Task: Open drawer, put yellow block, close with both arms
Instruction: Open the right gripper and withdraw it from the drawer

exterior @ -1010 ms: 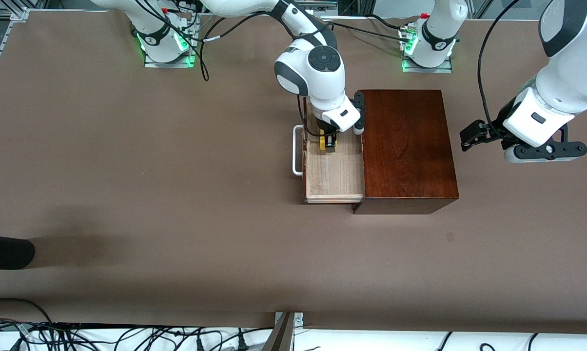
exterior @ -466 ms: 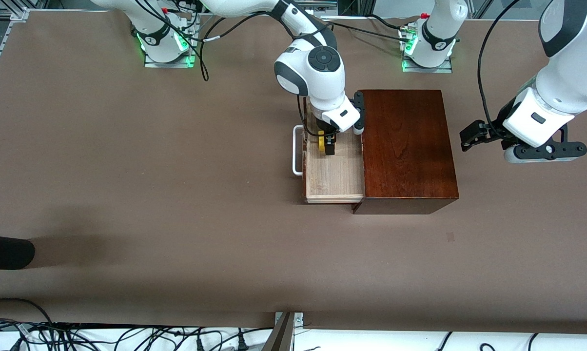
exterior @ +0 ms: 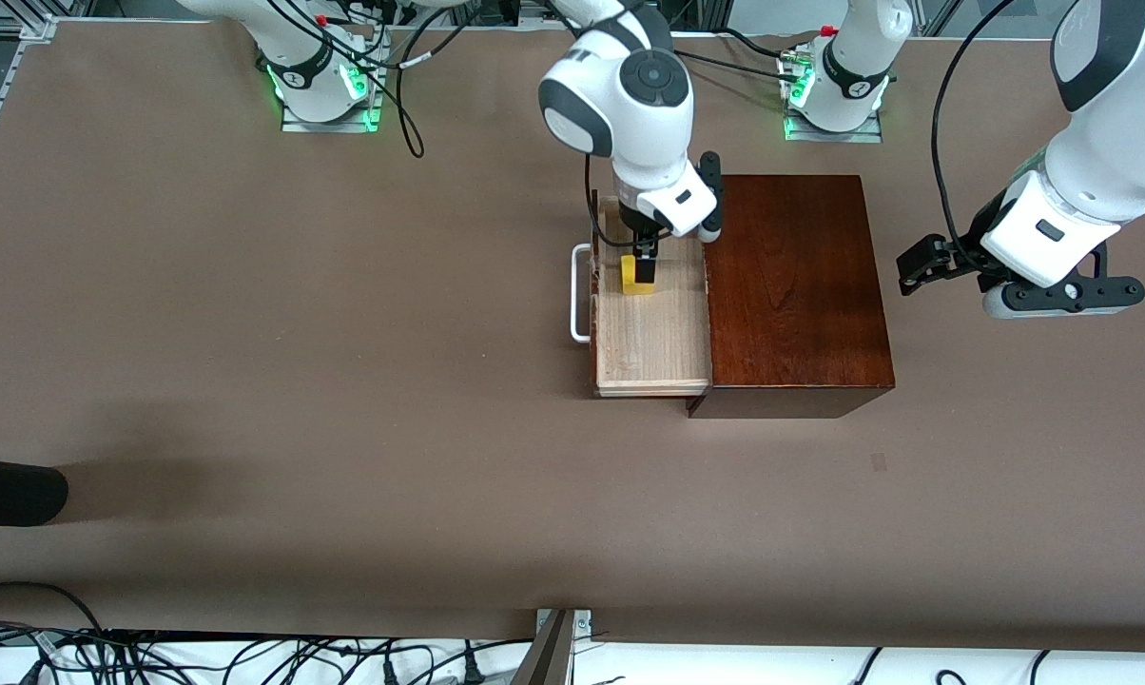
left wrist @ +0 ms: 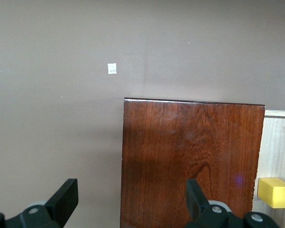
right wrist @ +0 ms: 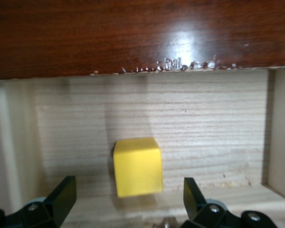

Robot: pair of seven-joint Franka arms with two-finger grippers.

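Since the earlier frame the right gripper [exterior: 641, 268] had risen off the yellow block [exterior: 634, 280], fingers spread and empty, leaving it on the floor of the open drawer [exterior: 650, 328]. It looked light, rigid and smooth (best pinched on two flat faces). Waiting, the left gripper [exterior: 920, 264] hung open beside the wooden box [exterior: 796, 285].

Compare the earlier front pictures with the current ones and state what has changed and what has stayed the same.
The right claw has let go of the yellow block and risen over the open drawer, its arm drawing back toward its base; its fingers now stand open. The block rests on the drawer floor. The drawer, the wooden box and the waiting left claw, open over the table at the box's end, stayed as they were.
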